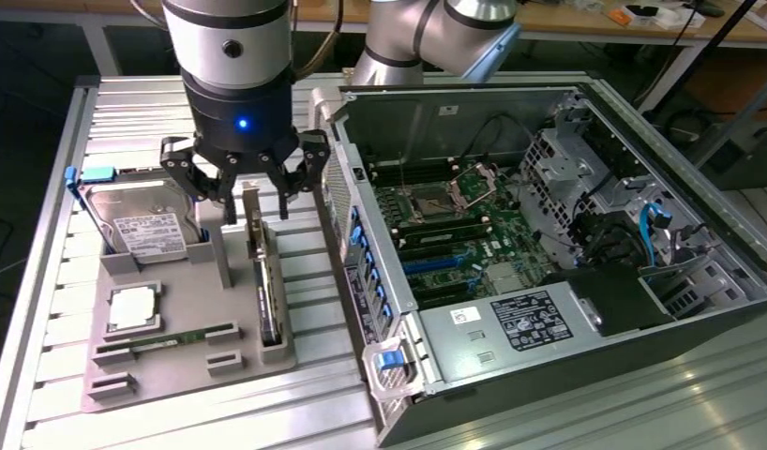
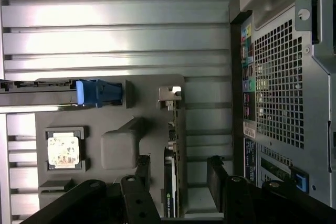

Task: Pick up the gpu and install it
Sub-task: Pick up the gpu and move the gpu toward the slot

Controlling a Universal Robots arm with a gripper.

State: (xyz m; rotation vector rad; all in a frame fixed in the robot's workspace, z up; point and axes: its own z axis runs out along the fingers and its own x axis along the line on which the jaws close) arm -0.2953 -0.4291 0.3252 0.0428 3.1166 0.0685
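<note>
Green gpu [image 1: 266,286] stands on edge lengthwise in the tray [image 1: 171,370], spread jaws above it.

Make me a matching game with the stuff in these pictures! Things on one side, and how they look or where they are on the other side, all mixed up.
Things:
1. gpu
2. hard drive
3. RAM stick
4. claw

Clues:
A. has a blue rail
B. thin, green, standing on edge
C. on its edge, under the claw
D. open, over the gpu

Pairs: 1-C, 2-A, 3-B, 4-D
</note>
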